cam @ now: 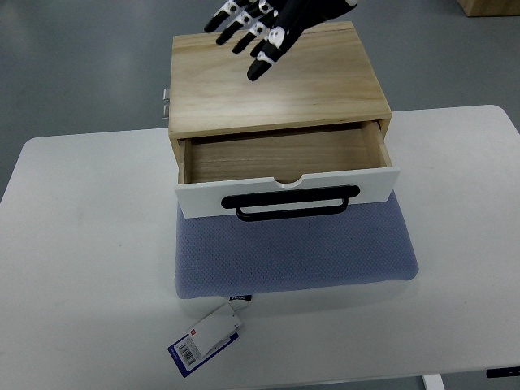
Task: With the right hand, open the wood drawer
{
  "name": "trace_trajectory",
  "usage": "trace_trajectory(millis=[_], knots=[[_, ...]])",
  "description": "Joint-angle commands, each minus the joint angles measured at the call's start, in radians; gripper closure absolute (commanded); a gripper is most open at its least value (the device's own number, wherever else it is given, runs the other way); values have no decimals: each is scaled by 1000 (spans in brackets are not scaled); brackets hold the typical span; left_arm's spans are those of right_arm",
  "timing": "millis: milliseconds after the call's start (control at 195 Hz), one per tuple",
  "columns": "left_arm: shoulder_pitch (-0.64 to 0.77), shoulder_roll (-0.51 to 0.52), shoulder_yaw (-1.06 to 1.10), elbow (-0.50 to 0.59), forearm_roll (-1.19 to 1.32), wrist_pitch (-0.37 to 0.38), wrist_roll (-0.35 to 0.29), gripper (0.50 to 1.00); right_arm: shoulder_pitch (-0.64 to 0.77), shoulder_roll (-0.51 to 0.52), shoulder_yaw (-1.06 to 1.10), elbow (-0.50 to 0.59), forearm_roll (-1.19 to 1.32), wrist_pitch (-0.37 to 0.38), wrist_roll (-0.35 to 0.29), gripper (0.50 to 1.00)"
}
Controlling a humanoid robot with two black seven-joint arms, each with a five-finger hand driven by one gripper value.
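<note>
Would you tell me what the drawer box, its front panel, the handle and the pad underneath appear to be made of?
Drawer box: light unfinished-looking wood, with visible grain. Front panel: smooth, matte white, probably painted wood or laminate. Handle: black, likely metal or plastic; I cannot tell which. Pad: blue-grey woven fabric with a dotted mesh texture, apparently cushioned.

Light is even and fairly bright, diffuse from overhead. The white table (81,244) reads clean without blown-out glare. My right hand (264,28) throws no distinct shadow on the wood box top (276,81). Soft shade lies inside the open drawer (280,154) along its left wall and under the white front. Focus is sharp throughout; the tag (207,340) print is too small to read. Slight perspective tilt at the far edge.
</note>
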Motion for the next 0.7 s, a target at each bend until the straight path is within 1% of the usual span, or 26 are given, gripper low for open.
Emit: trace_trajectory(millis=[0,51,128,185,226,252,262,308,365,370,432,509,612,658,694], knots=[[0,0,0,0,0,0,0,500,-150,-6,201,-153,-2,-46,87,556],[0,0,0,0,0,0,0,500,-233,-5,319,-214,-1,-59,130,556],[0,0,0,0,0,0,0,500,-339,0,460,-280,-1,-81,176,556],[0,0,2,0,0,0,0,500,-437,12,601,-337,1,-116,219,556],[0,0,2,0,0,0,0,500,-483,19,669,-363,4,-138,240,556],[0,0,2,-1,0,0,0,500,-530,31,738,-389,7,-159,266,556],[0,0,2,-1,0,0,0,500,-530,31,738,-389,7,-159,266,556],[0,0,2,-1,0,0,0,500,-602,60,848,-427,7,-179,309,556],[0,0,2,-1,0,0,0,500,-602,60,849,-428,7,-179,309,556],[0,0,3,-3,0,0,0,500,-669,96,947,-456,7,-191,344,556],[0,0,5,-5,0,0,0,500,-731,135,1043,-484,7,-194,369,554],[0,0,6,-5,0,0,1,500,-782,180,1112,-509,7,-196,394,554],[0,0,8,-3,1,0,0,500,-845,249,1209,-553,7,-193,463,554],[0,0,8,-3,0,0,1,500,-866,267,1241,-566,7,-187,487,554],[0,0,8,-3,0,0,1,500,-882,281,1256,-567,7,-182,493,554]])
